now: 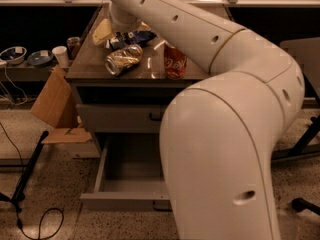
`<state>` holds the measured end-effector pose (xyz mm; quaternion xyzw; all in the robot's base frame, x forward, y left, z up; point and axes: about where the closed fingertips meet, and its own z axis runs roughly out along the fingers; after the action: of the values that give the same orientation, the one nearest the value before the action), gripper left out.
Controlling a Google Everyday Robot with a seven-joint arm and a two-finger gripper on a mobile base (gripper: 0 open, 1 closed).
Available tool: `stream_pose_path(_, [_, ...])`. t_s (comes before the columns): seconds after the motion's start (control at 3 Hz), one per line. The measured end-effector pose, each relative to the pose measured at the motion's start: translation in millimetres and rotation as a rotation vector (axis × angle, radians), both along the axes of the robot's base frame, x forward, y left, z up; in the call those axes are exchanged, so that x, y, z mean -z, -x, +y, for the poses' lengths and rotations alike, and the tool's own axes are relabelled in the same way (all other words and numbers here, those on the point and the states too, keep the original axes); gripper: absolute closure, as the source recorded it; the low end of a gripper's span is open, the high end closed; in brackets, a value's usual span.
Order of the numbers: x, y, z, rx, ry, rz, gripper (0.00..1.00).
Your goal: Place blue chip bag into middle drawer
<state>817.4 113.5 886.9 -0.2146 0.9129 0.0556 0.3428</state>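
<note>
The blue chip bag lies crumpled on the dark cabinet top, behind a crushed golden can. My gripper is at the end of the white arm, low over the bag's left part; the arm's wrist hides most of it. The middle drawer is pulled open at the bottom of the grey cabinet and looks empty. My arm's large elbow covers its right side. The drawer front above it is shut.
A red soda can stands right of the golden can. My gripper's yellow finger is at the top's back left. A cardboard box leans left of the cabinet. A black stand leg and cable lie on the floor at left.
</note>
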Motion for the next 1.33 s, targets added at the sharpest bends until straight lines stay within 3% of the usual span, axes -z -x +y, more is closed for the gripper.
stream_pose_path(0.33, [14, -1, -5, 0.016, -0.089, -0.063, 0.0])
stream_pose_path(0.67, [12, -7, 8, -0.005, -0.13, -0.106, 0.0])
stream_pose_path(1.33, [23, -15, 5, 0.024, -0.1, -0.093, 0.0])
